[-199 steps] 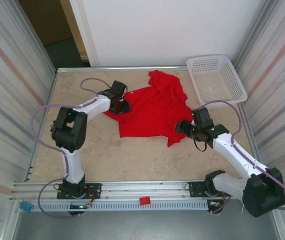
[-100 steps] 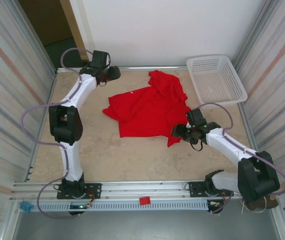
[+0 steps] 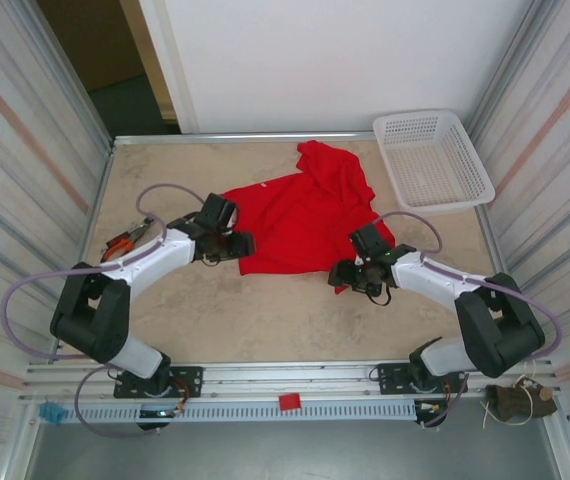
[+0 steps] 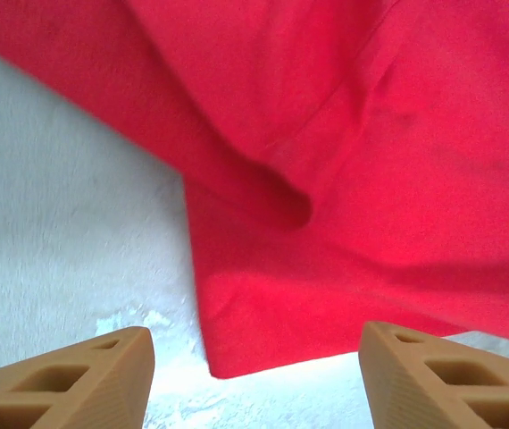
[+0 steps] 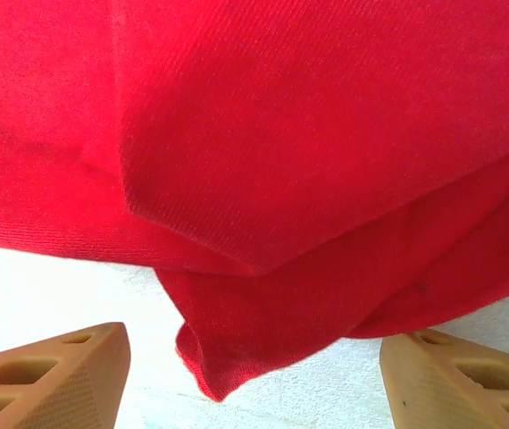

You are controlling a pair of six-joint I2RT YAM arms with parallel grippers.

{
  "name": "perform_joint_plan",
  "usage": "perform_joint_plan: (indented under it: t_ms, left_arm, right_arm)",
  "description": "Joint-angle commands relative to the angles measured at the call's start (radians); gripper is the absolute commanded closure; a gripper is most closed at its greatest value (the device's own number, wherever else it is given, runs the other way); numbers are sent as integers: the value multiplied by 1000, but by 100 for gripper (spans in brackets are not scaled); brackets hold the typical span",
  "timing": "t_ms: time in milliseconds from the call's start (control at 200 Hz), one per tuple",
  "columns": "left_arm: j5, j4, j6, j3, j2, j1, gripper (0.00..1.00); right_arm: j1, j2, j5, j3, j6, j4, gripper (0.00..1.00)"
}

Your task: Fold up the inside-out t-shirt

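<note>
Bright red soft cloth t-shirt (image 3: pixel 305 215) lies rumpled on the beige worktop (image 3: pixel 165 170), mid-width toward the far edge, one part bunched just beside the white plastic mesh basket (image 3: pixel 433 158) in the far right corner. Your left gripper (image 3: pixel 237 244) sits low at the shirt's near left corner, fingers spread, hem between them, nothing pinched. Your right gripper (image 3: pixel 345 274) is at the near right corner, likewise spread wide.

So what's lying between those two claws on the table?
The near edge of the red t-shirt spans the stretch between the left gripper and the right gripper, in the top view. Both are open.
</note>
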Motion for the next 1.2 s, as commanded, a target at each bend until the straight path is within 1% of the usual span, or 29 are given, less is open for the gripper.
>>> perform_joint_plan:
  t_ms: [0, 205, 235, 271, 311, 341, 371, 391, 396, 426, 436, 546, 606, 676, 812, 932, 1022, 1107, 1197]
  left_arm:
    - [-32, 71, -57, -27, 24, -3, 38]
    - [-34, 90, -53, 19, 161, -47, 39]
    - [-33, 101, -54, 23, 175, -53, 39]
    - [-31, 112, -57, 29, 195, -59, 41]
    - [-30, 121, -58, 38, 216, -61, 45]
    - [-32, 126, -55, 47, 229, -61, 52]
    - [-34, 128, -48, 56, 240, -61, 66]
    - [-41, 119, -39, 66, 246, -60, 80]
    - [-43, 116, -36, 69, 245, -60, 83]
    - [-57, 91, -16, 91, 242, -55, 98]
    - [-60, 82, -8, 100, 240, -53, 100]
    - [-133, -63, 116, 211, 133, -29, 100]
    - [-145, -142, 200, 301, 71, -2, 100]
    - [-114, -246, 277, 437, 35, 43, 100]
    - [-35, -397, 376, 707, 37, 114, 100]
    - [21, -496, 414, 871, 45, 130, 100]
    - [73, -557, 424, 930, 39, 129, 100]
    - [104, -573, 431, 919, 13, 129, 100]
    - [130, -581, 452, 894, 4, 130, 91]
  right_arm:
    - [11, 17, 28, 31, 32, 1, 29]
    - [13, 41, 57, 34, 39, 5, 34]
    - [13, 45, 60, 35, 38, 7, 36]
    - [13, 49, 64, 38, 36, 9, 41]
    - [13, 53, 67, 44, 30, 12, 50]
    - [10, 57, 68, 52, 20, 12, 62]
    - [6, 59, 62, 62, 6, 9, 83]
    - [1, 56, 56, 74, -5, 2, 98]
    - [-1, 56, 54, 76, -9, 0, 100]
    - [-11, 40, 44, 94, -27, -16, 100]
    - [-13, 32, 40, 99, -34, -22, 100]
    - [-69, -106, -30, 188, -97, -107, 100]
    - [-115, -169, -80, 280, -133, -171, 100]
    - [-166, -200, -130, 410, -175, -249, 100]
    - [-244, -191, -208, 654, -230, -348, 100]
    - [-270, -192, -250, 785, -238, -400, 100]
    - [-271, -220, -273, 814, -222, -417, 100]
    - [-269, -256, -278, 802, -214, -426, 100]
    - [-270, -279, -257, 764, -221, -435, 100]
